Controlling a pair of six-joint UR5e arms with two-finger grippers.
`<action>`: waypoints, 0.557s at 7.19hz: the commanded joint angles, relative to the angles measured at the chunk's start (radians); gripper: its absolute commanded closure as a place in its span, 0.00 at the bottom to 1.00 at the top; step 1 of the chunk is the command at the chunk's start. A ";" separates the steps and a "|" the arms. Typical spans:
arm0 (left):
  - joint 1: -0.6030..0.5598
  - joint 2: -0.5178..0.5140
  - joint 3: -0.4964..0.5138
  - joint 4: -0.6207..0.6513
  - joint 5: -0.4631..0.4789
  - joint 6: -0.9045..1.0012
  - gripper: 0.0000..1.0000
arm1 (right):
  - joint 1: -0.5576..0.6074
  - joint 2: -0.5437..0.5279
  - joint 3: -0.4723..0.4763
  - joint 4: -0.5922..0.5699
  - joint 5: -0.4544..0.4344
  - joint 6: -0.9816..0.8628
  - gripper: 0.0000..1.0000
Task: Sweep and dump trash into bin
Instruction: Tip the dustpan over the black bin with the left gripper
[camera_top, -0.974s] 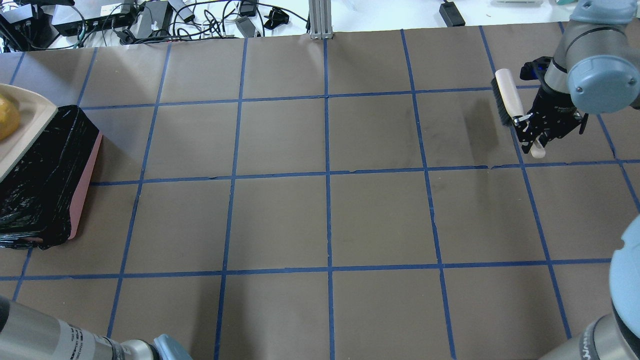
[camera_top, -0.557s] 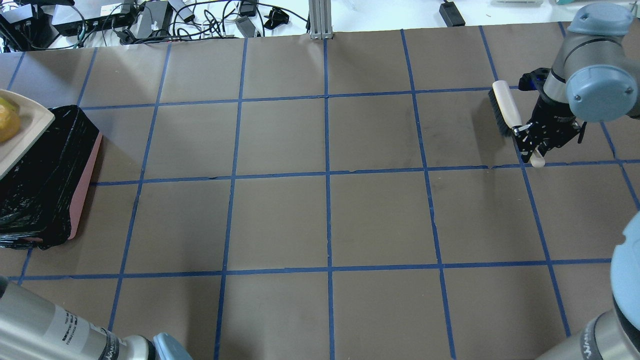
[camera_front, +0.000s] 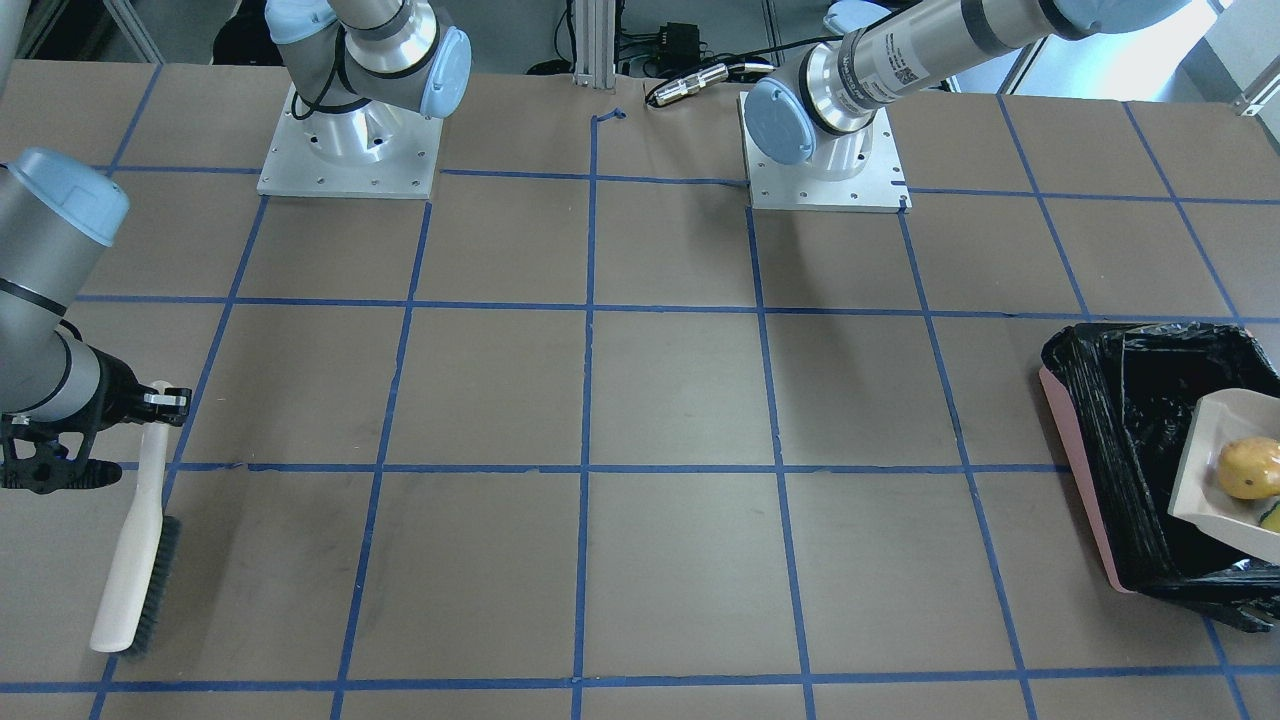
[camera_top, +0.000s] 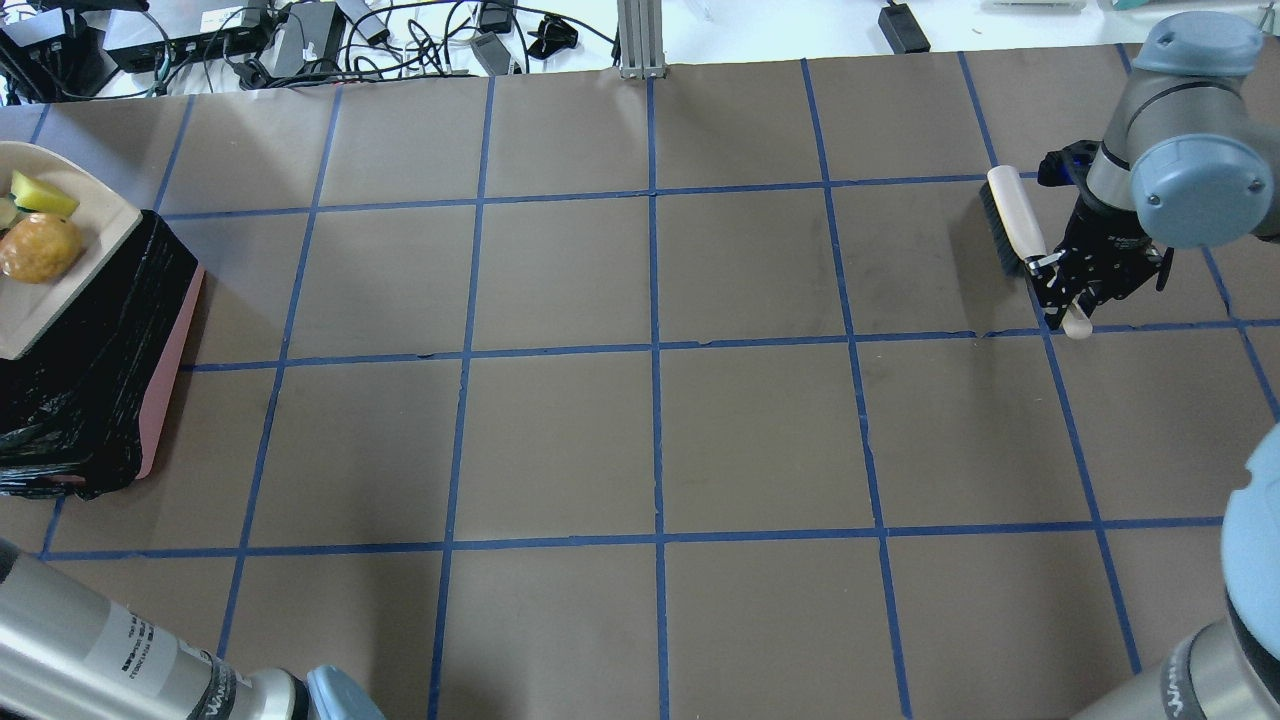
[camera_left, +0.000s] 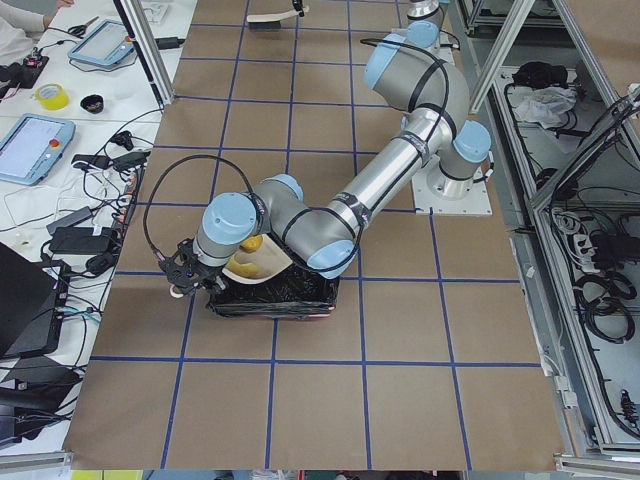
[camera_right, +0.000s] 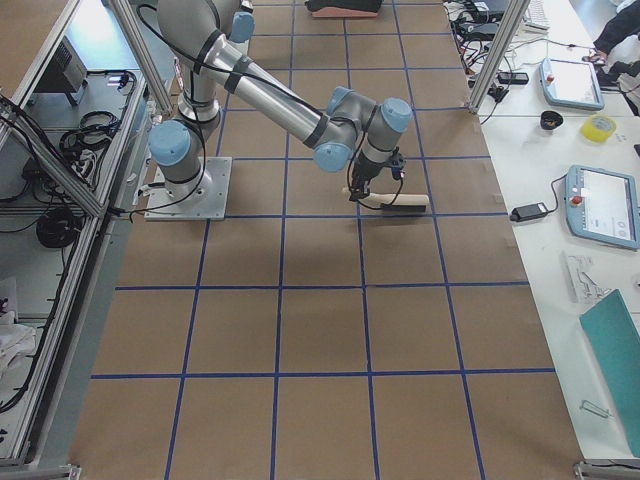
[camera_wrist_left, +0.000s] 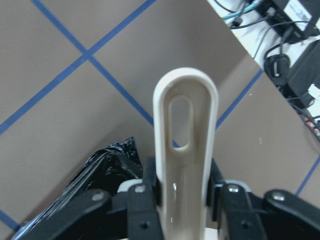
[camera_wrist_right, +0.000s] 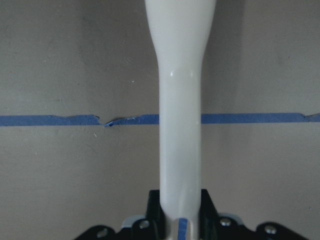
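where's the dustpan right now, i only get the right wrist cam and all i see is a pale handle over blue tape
observer: the beige plastic dustpan is over the pink rectangular bin lined with a black plastic bag, at the robot's left end of the table.
operator: who's holding it
observer: the left tool, shut on the dustpan's looped handle.
operator: trash dumped yet
observer: no, the golden-brown lumpy oval and the yellow sponge wedge lie in the pan.
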 joint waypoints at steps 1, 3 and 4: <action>0.018 0.014 -0.005 0.020 -0.146 0.128 1.00 | 0.000 0.001 0.000 -0.002 -0.001 0.000 0.45; 0.058 0.019 -0.008 0.011 -0.174 0.188 1.00 | 0.000 0.002 0.000 -0.002 -0.001 0.002 0.37; 0.067 0.034 -0.016 0.010 -0.186 0.201 1.00 | 0.000 0.001 0.000 -0.002 -0.001 0.002 0.34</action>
